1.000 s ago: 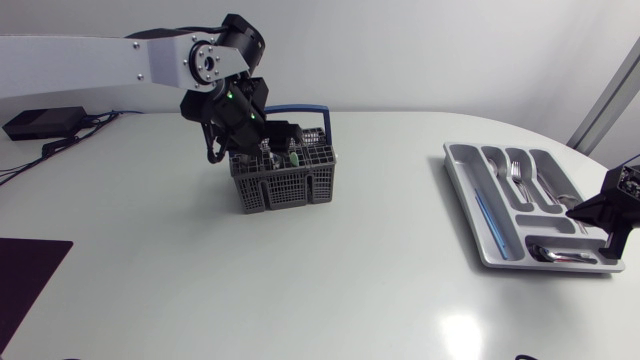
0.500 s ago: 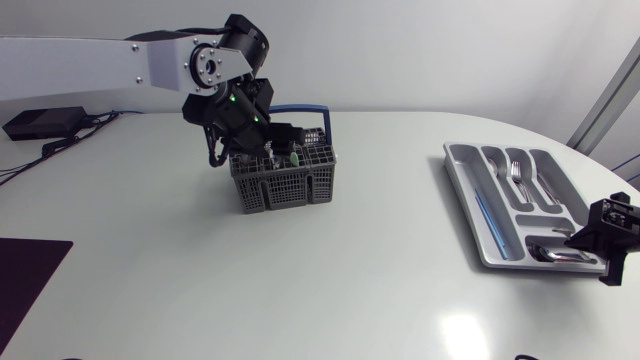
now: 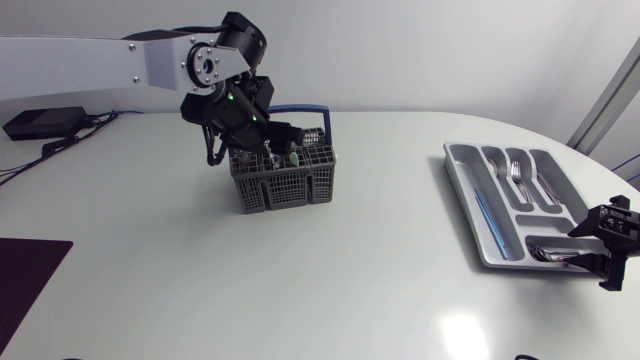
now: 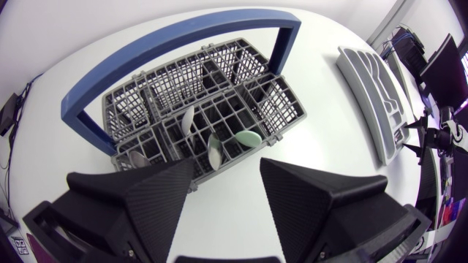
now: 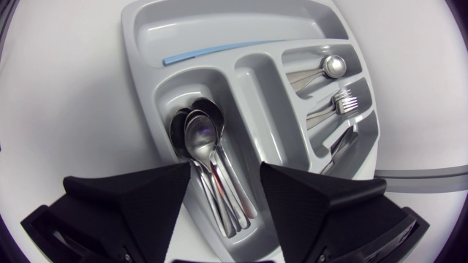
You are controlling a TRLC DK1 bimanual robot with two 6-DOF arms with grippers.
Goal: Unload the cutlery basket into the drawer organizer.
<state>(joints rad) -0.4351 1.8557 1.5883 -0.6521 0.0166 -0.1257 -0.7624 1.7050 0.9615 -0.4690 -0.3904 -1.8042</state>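
The grey cutlery basket [image 3: 284,178] with a blue handle [image 3: 305,110] stands left of the table's middle. My left gripper [image 4: 227,183] hovers open just above the basket [image 4: 212,109], nothing between its fingers. A few spoon heads [image 4: 216,150] stick up in its compartments. The grey drawer organizer [image 3: 478,215] lies at the right. My right gripper [image 5: 223,190] stands open over the organizer's near end [image 5: 146,29], above a pile of spoons [image 5: 201,131] lying in one compartment. Forks [image 5: 344,102] and a small spoon [image 5: 333,66] lie in other slots.
A long slot of the organizer holds a blue strip [image 5: 219,50]. A black box with cables [image 3: 40,122] sits at the table's far left, and a dark mat [image 3: 25,275] lies at the front left. My right arm [image 3: 608,235] is by the table's right edge.
My right gripper has sunk toward the organizer's near end and opened from shut; the spoon it brought lies in the compartment. The left arm has barely shifted above the basket.
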